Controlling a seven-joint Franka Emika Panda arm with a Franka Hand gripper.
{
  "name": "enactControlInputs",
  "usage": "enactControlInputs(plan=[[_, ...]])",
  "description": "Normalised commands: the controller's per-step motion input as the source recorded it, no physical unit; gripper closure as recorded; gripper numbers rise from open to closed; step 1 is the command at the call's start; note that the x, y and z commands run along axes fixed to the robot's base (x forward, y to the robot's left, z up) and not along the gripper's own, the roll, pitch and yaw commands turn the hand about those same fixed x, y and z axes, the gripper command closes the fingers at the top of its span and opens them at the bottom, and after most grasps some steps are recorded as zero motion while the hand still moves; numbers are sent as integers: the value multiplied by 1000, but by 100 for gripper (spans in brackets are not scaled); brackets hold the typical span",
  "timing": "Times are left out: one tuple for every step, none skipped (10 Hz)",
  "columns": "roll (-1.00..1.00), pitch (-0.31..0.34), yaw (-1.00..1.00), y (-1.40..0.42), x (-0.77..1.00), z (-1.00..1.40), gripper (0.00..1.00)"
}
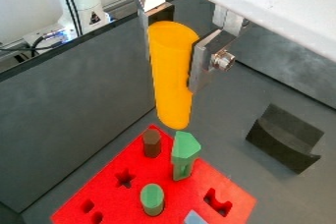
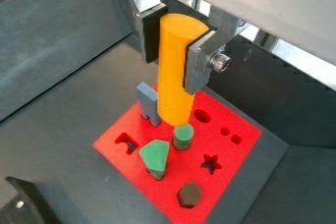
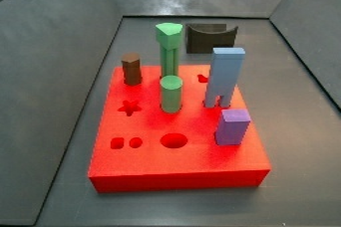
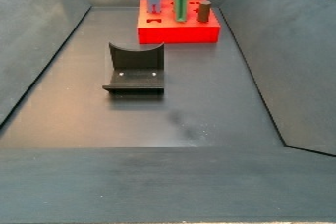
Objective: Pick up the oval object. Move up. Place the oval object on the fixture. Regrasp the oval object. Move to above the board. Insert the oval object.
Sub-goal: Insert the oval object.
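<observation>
The end effector clamps the oval object upright, high above the board, lining up for insertion.

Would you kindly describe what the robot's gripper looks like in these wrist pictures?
The gripper, above the board, shows in both wrist views. Its fingers are flat silver-grey metal plates, one with a round bolt on its outer face. They hang from a white, smooth-edged housing. No cables or markings show on them. Neither side view shows the gripper.

oval object: yellow-orange, upright, in claw | above board
</observation>
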Motion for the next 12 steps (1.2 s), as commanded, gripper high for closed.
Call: enactControlInputs(plan=[[-184, -6, 0, -286, 0, -134, 100], [-277, -10, 0, -563, 0, -294, 100], [-311, -11, 0, -606, 0, -349, 100], [-310, -10, 0, -600, 0, -386, 100], [-247, -41, -6, -663, 0, -503, 100], [-51, -41, -74, -734, 131, -814, 100], [0, -20, -229, -634, 206, -914, 100], [23, 0, -263, -566, 271, -1000, 100], [44, 0, -249, -520, 229, -1000, 100], [33, -47, -211, -437, 134, -1000, 100], [1, -96, -129, -286, 54, -1000, 100], [26, -57, -71, 0, 14, -874, 100]])
